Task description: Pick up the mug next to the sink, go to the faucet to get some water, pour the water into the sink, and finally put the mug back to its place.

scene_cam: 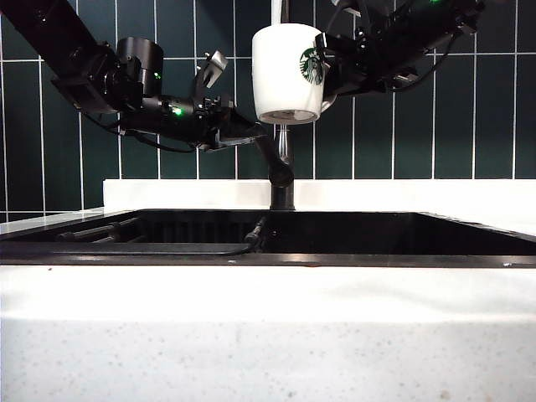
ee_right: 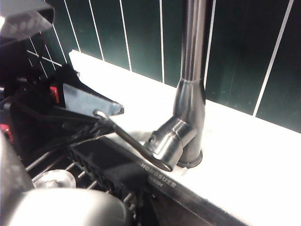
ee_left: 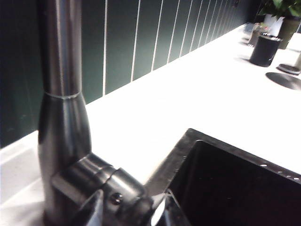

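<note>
I see the right gripper [scene_cam: 328,77] pinching the Starbucks mug [scene_cam: 287,74] upright high above the sink [scene_cam: 352,230], while the left gripper [scene_cam: 247,134], partly open, flanks the faucet [scene_cam: 282,172] lever [ee_right: 136,143].

left gripper [scene_cam: 239,126] partly open (arm reaching in level); right gripper [scene_cam: 328,71] clamped, raised high.

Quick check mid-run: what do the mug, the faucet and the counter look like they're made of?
The mug, held by the right gripper: glazed white ceramic, by its glossy, thick wall.
The faucet, with the open left gripper at its lever: dark brushed metal, judging by its streaky highlights.
The counter: white speckled stone or a composite; I can't tell which.
</note>
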You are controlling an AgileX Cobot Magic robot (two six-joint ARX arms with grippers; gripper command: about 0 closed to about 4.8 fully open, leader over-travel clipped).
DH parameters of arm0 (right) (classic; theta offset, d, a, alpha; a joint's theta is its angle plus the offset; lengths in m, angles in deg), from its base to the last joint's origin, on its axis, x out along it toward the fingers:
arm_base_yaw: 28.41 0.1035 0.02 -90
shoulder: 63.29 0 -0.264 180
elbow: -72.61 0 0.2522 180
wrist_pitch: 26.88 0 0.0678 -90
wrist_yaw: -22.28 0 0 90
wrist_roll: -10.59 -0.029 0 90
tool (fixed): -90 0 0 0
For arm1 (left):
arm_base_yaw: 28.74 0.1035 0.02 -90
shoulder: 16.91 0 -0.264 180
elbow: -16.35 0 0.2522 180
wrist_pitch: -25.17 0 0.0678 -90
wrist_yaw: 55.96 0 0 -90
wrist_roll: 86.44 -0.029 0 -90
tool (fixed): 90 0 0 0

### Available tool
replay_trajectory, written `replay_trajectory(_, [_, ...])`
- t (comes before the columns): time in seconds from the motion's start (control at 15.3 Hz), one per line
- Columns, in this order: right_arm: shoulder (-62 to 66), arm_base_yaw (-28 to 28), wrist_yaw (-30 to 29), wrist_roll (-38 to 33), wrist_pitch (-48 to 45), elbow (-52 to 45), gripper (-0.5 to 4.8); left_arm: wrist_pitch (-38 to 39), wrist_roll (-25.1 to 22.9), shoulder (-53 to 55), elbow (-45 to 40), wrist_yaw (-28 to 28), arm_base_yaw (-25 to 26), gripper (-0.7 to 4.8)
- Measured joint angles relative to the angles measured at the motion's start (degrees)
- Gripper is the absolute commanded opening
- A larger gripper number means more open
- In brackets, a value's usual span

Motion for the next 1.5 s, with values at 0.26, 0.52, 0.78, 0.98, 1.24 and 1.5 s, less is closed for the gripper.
replay_trajectory(0.26, [0.0,0.0,0.1,0.0,0.5,-0.1,-0.01,-0.3,-0.5,0.0,0.0,-8.1,-0.3,1.61])
replay_trajectory(0.52, [0.0,0.0,1.1,2.7,0.4,-0.2,-0.01,-2.0,0.5,-0.7,0.0,-11.9,-0.3,1.03])
replay_trajectory(0.78, [0.0,-0.8,7.3,10.0,0.5,-0.2,-0.01,1.4,0.7,-7.6,0.1,-11.8,0.6,-0.06])
replay_trajectory(0.98, [0.0,-1.3,12.0,16.6,1.7,-0.2,-0.01,10.8,0.7,-14.4,0.1,-13.2,0.8,-0.06])
replay_trajectory(1.24, [0.0,-2.5,17.7,26.0,5.6,-0.2,-0.01,26.0,-8.2,-25.6,-0.9,-18.3,1.0,-0.06])
replay_trajectory(1.5, [-0.4,-2.4,24.3,35.6,8.8,-0.2,-0.01,29.0,-9.4,-36.2,-16.2,-21.0,2.0,-0.06])
